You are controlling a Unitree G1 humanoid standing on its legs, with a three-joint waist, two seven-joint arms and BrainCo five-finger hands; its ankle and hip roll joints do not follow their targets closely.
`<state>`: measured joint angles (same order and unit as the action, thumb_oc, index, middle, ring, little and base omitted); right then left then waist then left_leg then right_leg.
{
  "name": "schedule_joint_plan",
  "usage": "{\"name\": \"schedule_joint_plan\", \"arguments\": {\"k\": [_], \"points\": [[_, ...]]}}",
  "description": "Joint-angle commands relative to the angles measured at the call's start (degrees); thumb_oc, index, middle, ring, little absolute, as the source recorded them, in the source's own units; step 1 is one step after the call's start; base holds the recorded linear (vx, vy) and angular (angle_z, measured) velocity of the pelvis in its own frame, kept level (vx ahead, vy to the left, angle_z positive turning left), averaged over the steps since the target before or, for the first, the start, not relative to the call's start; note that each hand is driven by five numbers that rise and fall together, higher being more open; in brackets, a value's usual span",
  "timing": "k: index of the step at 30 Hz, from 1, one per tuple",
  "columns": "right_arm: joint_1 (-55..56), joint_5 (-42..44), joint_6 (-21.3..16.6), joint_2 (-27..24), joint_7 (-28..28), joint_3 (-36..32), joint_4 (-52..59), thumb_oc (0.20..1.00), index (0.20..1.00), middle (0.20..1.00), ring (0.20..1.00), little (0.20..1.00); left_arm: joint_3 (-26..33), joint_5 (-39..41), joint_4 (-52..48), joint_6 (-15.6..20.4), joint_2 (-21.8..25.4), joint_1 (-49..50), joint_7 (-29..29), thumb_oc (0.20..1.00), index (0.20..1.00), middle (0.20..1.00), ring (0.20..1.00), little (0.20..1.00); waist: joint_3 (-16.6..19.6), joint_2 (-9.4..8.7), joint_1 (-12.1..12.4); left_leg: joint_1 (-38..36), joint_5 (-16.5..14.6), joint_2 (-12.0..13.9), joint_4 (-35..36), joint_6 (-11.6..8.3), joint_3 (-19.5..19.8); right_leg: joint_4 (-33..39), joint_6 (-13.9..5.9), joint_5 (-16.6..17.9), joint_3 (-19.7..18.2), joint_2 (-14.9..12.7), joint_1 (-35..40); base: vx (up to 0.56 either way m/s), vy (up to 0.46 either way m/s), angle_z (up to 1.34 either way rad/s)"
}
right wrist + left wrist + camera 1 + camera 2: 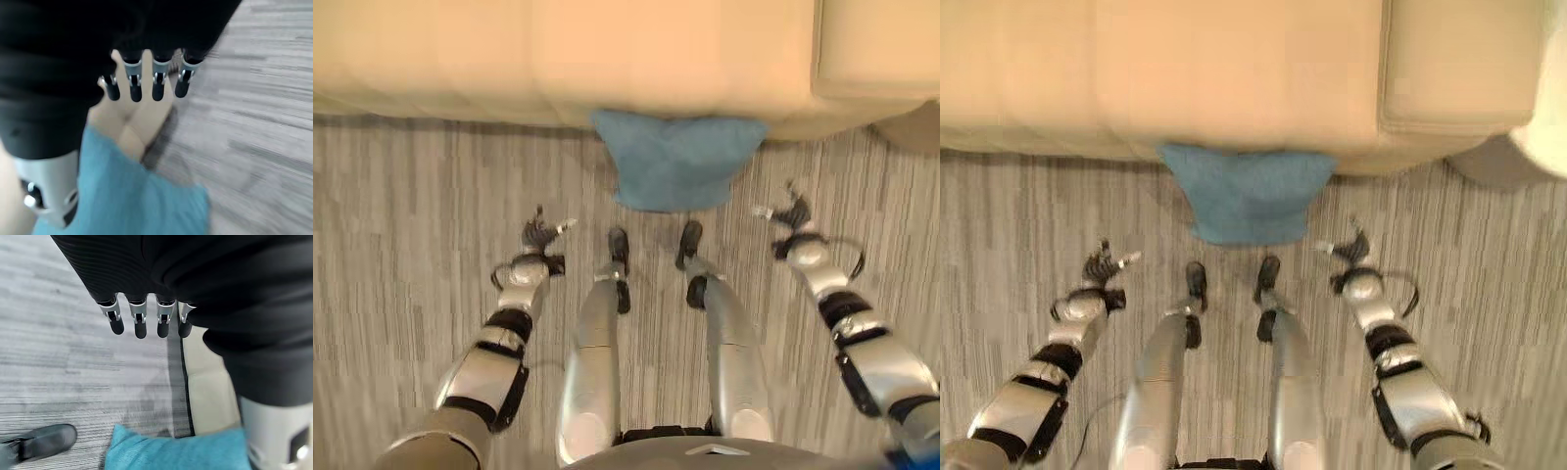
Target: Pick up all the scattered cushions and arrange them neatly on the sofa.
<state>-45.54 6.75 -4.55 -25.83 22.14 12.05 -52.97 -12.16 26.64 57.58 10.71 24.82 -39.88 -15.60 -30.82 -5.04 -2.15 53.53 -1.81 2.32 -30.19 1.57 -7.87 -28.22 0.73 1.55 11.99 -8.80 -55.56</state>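
Observation:
A blue cushion (675, 159) lies on the grey wood-look floor, its far edge against the base of the beige sofa (607, 54). It also shows in the left wrist view as the cushion (176, 450) and in the right wrist view as the cushion (127, 196). My left hand (540, 235) hovers over the floor to the cushion's left, fingers (139, 325) straight and holding nothing. My right hand (793, 217) is to the cushion's right, fingers (144, 88) also straight and empty. Both hands are apart from the cushion.
The sofa runs across the far side, with a separate seat section (1459, 59) on the right. A pale rounded object (1542, 137) sits by the sofa's right end. Bare floor (401, 225) spreads to both sides of the cushion.

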Motion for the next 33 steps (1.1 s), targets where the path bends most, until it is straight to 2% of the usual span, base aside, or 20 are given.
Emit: {"name": "schedule_joint_plan", "arguments": {"k": [1, 2, 3, 8, 21, 28, 33], "points": [[6.06, 3.92, -3.19, -2.4, 5.67, 2.0, 1.07, 1.0, 1.0, 1.0, 1.0, 1.0, -0.29, 4.13, -0.96, 4.08, -0.8, 4.04, -2.49, 1.0, 1.0, 1.0, 1.0, 1.0, 11.24, 2.12, -0.77, 5.11, -1.38, 1.33, 1.41, -4.35, 2.82, -0.49, -5.7, -4.55, -2.44, -1.53, -1.27, -0.07, -0.019, -0.1], [4.53, 4.23, -3.49, -2.61, 5.99, 2.16, 0.98, 1.0, 1.0, 1.0, 1.0, 1.0, -0.96, 4.17, -0.95, 4.05, -0.46, 2.29, -2.59, 1.0, 1.0, 1.0, 1.0, 1.0, 11.55, 2.21, -1.06, 7.49, -1.36, 1.26, 0.82, -4.28, 2.99, -0.89, -5.73, -4.46, -2.82, -1.52, -3.7, -0.06, -0.031, -0.16], [-1.79, 6.02, -4.03, -4.13, 7.33, 3.74, 0.45, 1.0, 1.0, 1.0, 1.0, 1.0, -3.1, 4.99, 0.07, 4.04, 2.1, -5.36, -3.01, 1.0, 1.0, 1.0, 1.0, 1.0, 11.38, 2.2, -1.96, 14.54, -1.22, 0.8, -0.69, -3.92, 3.5, -2.85, -5.98, -4.09, -3.73, -1.47, -10.86, -0.05, -0.034, -0.04], [-8.29, 9.16, -4.42, -6.04, 7.12, 6.05, -1.7, 1.0, 1.0, 1.0, 1.0, 1.0, -5.66, 6.49, 0.58, 4.0, 5.15, -13.99, -3.19, 1.0, 1.0, 1.0, 1.0, 1.0, 11.25, 2.28, -2.59, 22.17, -1.45, -0.03, -3.29, -3.03, 3.94, -6.42, -6.27, -4.73, -5.23, -1.25, -18.9, 0.0, -0.018, 0.01], [-13.72, 13.95, -6.42, -10.29, 2.97, 10.52, 1.06, 1.0, 1.0, 1.0, 1.0, 1.0, -8.34, 9.52, -2.18, 4.29, 6.13, -19.13, -1.59, 1.0, 1.0, 1.0, 1.0, 1.0, 12.11, 3.53, -2.66, 28.22, -2.26, -0.79, -5.77, -2.45, 3.94, -10.83, -6.43, -6.34, -7.0, -0.53, -26.94, 0.05, -0.021, 0.02], [-19.66, 15.59, -7.12, -11.71, -1.15, 18.14, 5.41, 1.0, 1.0, 1.0, 1.0, 1.0, -12.31, 10.6, -4.32, 4.51, 6.85, -23.86, -0.56, 1.0, 1.0, 1.0, 1.0, 1.0, 11.98, 3.51, -2.65, 31.37, -2.34, -0.7, -8.01, -2.77, 4.44, -13.12, -6.31, -6.54, -6.87, -0.34, -30.17, 0.03, -0.041, 0.01], [-22.66, 15.53, -8.24, -9.42, -4.99, 25.02, 10.57, 1.0, 1.0, 1.0, 1.0, 1.0, -16.45, 9.83, -6.93, 4.69, 6.13, -26.59, 0.01, 1.0, 1.0, 1.0, 1.0, 1.0, 11.57, 3.76, -2.87, 33.57, -2.2, -0.56, -9.61, -2.93, 4.93, -14.87, -6.2, -6.64, -6.63, -0.03, -32.2, 0.03, -0.045, -0.02]]}}
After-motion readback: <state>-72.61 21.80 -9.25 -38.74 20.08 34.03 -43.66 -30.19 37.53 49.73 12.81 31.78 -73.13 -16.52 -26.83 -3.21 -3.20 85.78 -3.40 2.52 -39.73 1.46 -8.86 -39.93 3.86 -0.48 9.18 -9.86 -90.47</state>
